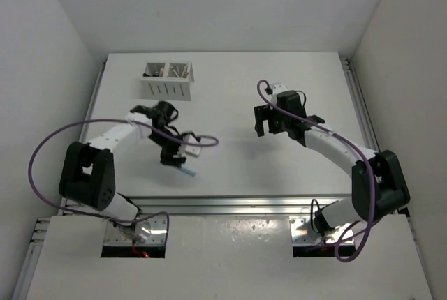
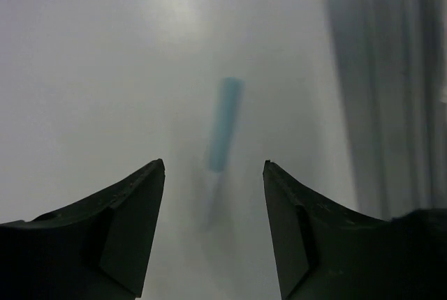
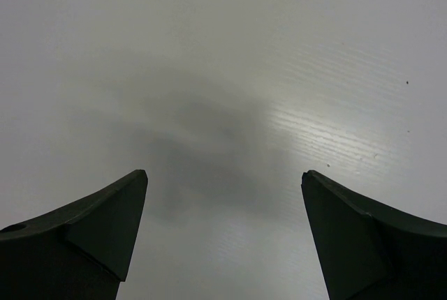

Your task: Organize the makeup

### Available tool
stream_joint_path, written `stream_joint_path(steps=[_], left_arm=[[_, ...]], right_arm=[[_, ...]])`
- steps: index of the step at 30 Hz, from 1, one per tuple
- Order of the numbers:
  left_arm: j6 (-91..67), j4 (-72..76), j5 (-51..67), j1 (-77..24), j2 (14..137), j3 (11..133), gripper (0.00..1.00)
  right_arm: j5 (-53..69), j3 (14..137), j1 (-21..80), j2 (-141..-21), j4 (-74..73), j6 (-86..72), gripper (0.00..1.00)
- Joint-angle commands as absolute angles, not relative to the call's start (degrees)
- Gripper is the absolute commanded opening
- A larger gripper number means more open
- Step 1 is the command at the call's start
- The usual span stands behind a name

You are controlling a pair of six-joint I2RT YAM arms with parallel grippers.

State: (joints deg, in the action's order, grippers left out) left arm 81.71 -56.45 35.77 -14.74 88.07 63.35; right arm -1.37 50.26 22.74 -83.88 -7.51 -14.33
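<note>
Since one pale blue stick (image 1: 187,172) lies alone near the front of the bench (image 1: 279,167), well apart from the white slotted box (image 1: 167,91) holding other sticks (image 1: 162,71), the left end effector (image 2: 213,167) hangs over it. It is partly spread and empty, with the stick lined up between its fingers, likely for pickup. The right end effector (image 3: 223,174) is spread wide, holds nothing, and is parked aside.

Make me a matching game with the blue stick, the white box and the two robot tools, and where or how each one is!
Things:
1. blue stick
2. white box
3. left tool
4. right tool

Place or state:
A. open over bare table
B. lying flat near the front edge
C. open, with the blue stick just ahead of it
D. standing at the far side

Pairs: 1-B, 2-D, 3-C, 4-A
</note>
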Motion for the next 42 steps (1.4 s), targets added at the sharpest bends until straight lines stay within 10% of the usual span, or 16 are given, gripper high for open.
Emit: stream_joint_path(steps=[1,23,34,42], left_arm=[[75.18,-49.60,26.82,-20.82,83.14,54.15,0.63],[72.78,-39.83,21.18,-26.71,86.13,45.70,0.49],[71.20,-36.47,19.42,-27.25,89.47,43.95,0.00],[58.55,-40.77,34.95,-15.31,91.74,63.51,0.00]], right_arm=[[-0.44,48.87,22.85,-80.08,-7.82,-12.48,0.92],[-1.23,42.36,23.03,-74.79,-6.33,-13.97,0.94],[-0.79,45.26,22.77,-77.61,-6.42,-13.18,0.94],[-0.27,48.50,22.76,-81.64,-4.75,-13.18,0.94]])
